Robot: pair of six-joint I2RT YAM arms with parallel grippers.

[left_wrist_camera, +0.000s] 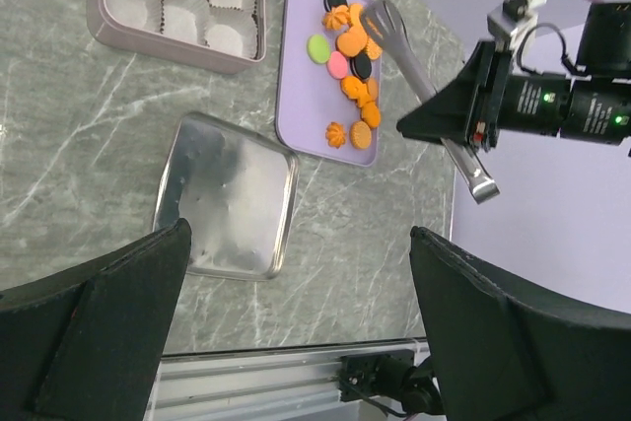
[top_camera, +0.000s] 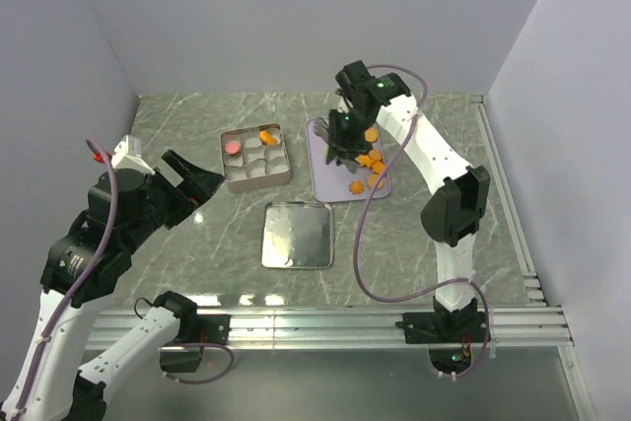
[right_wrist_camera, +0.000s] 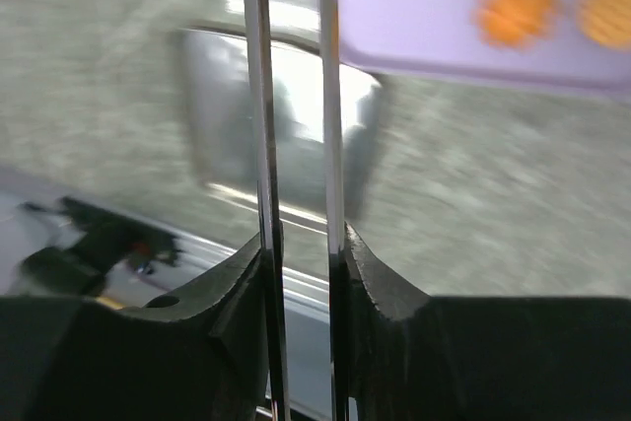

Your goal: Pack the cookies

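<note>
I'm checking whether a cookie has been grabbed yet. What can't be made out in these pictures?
- Right wrist view: the metal tongs run off the top edge, tips unseen; motion blur smears the round orange cookies.
- Top view: the right arm's black fingers cover the tong tips.
- Left wrist view: tips over the lavender rectangular tray; any grip too small to judge. The square metal tin is cut off on top.

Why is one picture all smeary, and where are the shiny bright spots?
Right wrist view: the cookies, metal lid and table are blurred, though the tongs look sharp. Top view: white glare on the lid and the table's near edge. Left wrist view: sharp, soft shine on the lid.
</note>
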